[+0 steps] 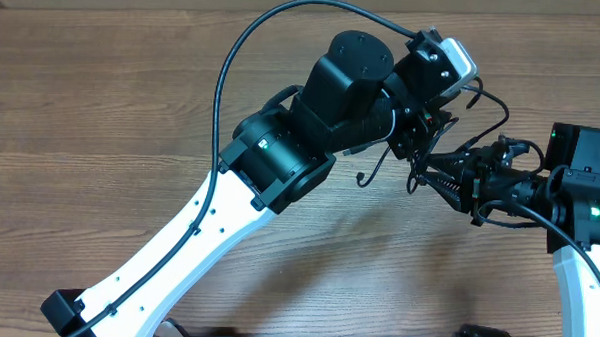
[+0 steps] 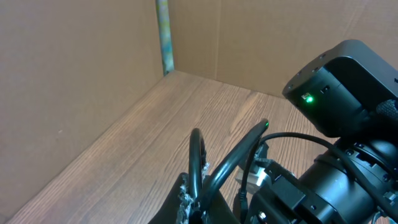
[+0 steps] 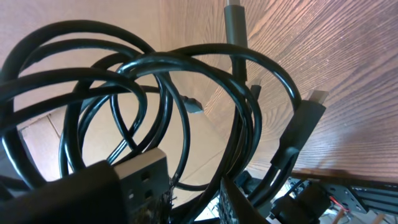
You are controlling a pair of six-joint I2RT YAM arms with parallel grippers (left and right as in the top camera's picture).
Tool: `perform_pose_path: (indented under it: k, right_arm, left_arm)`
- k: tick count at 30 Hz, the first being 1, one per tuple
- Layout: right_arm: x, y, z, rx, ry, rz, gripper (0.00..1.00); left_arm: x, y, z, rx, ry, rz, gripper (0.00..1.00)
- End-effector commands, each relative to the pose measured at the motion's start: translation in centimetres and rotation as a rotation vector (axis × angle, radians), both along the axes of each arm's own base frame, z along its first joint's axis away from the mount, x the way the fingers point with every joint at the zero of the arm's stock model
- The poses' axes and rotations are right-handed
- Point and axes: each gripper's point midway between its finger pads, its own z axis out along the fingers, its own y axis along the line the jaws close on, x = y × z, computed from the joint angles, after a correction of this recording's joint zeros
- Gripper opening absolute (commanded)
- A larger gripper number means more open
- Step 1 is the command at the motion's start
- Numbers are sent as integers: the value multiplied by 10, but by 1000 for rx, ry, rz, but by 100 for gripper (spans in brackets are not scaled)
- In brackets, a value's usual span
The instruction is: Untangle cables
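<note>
White arm links [image 1: 182, 239], black joint housings [image 1: 348, 75], black cable [image 1: 223, 91] alongside, green indicator lights [image 1: 553, 130]

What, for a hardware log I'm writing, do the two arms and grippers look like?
Both match: the left arm and right arm have white links, bulky black joint housings and small green lights. A thick black cable runs along the left arm's link. The right gripper is black.

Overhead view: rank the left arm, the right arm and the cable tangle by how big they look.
1. left arm, by far
2. right arm, partly cut off by the frame
3. cable tangle, smallest
</note>
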Motion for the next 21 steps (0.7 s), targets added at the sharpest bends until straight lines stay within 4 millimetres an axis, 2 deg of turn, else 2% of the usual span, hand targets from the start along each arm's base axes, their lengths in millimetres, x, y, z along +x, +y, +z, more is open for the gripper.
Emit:
perform_pose_path:
  k: [1,12,21]
  right_arm:
    - [0,2,9,5,-25,6,25]
    - [8,0,0,6,11,3,23]
    - [11,0,-5,9,29,2,13]
  left_arm:
    - [-10,-6,10,-29,-5,-36,4]
    - [-15,-10,9,-31,7,-46,4]
    - [-16,-9,5,-22,34,-42,4]
